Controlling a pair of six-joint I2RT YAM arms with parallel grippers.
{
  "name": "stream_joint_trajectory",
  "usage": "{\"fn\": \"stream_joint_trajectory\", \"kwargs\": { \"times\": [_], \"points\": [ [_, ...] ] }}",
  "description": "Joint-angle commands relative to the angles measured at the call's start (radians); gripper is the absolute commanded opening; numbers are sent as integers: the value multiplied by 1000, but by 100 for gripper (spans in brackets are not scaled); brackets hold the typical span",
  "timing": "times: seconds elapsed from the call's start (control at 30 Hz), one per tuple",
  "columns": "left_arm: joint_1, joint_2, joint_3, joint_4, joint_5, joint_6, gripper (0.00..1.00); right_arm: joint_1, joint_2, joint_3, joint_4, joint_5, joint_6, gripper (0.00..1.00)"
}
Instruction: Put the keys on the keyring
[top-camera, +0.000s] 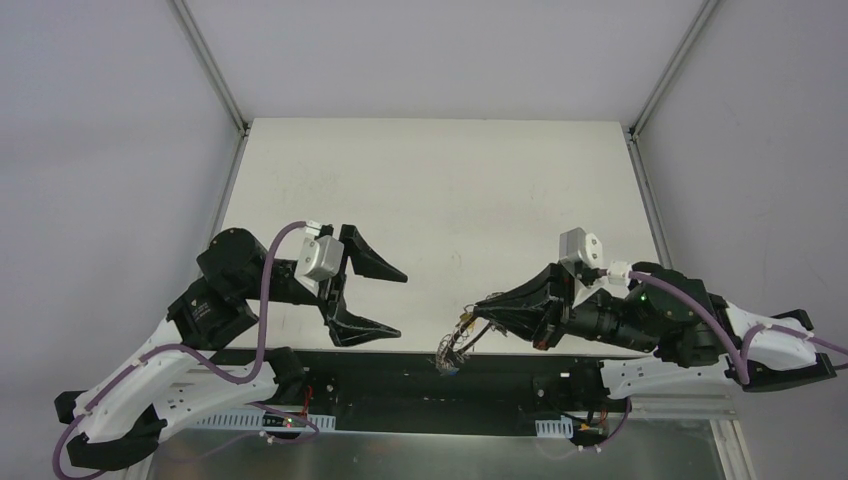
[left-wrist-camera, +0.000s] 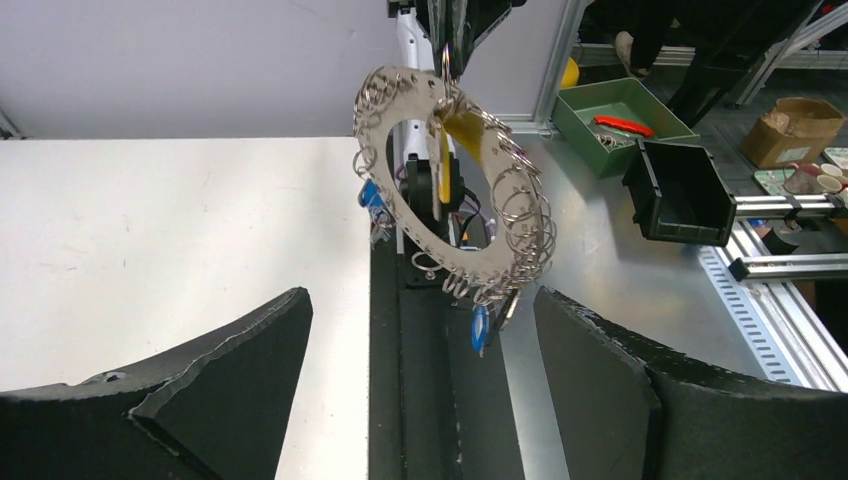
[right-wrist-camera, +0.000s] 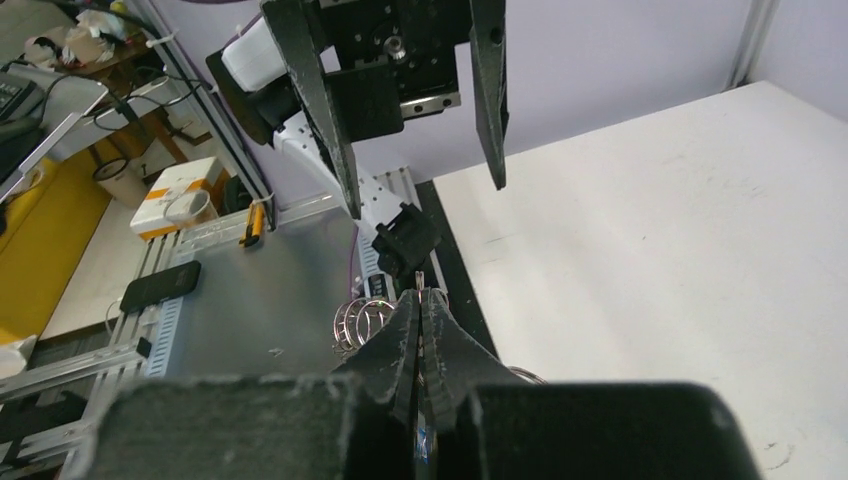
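- The right tool (top-camera: 472, 314) is pinched shut on the keyring (top-camera: 452, 350), which hangs tilted just below its tips.
- A yellow key (left-wrist-camera: 462, 130) sits at the ring's top, nearest the right tool.
- A blue key (left-wrist-camera: 480, 326) dangles from the ring's bottom, farthest from the right tool.
- The left tool (top-camera: 400, 304) gapes wide and holds nothing. It faces the right tool and stands apart from it.
- The desk (top-camera: 430, 190) stretches beyond the right tool.
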Motion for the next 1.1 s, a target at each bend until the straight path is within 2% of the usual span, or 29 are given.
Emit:
{"fn": "stream_joint_trajectory", "kwargs": {
  "times": [0.0, 0.2, 0.23, 0.3, 0.33, 0.8, 1.07],
  "points": [
    [-9, -14, -17, 75, 59, 27, 82, 5, 18, 66, -35, -63, 59, 0],
    [-9, -24, -42, 125, 85, -65, 83, 5, 43, 57, -53, -51, 69, 0],
    [-10, -22, -50, 148, 80, -102, 85, 5, 49, 55, -54, -56, 69, 0],
    [-10, -19, -60, 162, 83, -140, 98, 5, 65, 59, -62, -81, 69, 0],
    [-9, -20, -66, 166, 84, -147, 99, 5, 77, 63, -69, -92, 67, 0],
    [-9, -6, -178, 392, 247, -123, 99, 4, 165, 141, -157, -365, 40, 0],
    [-11, 57, -174, 443, 366, -177, 99, 2, 259, 218, -150, -421, 14, 0]
  ]
}}
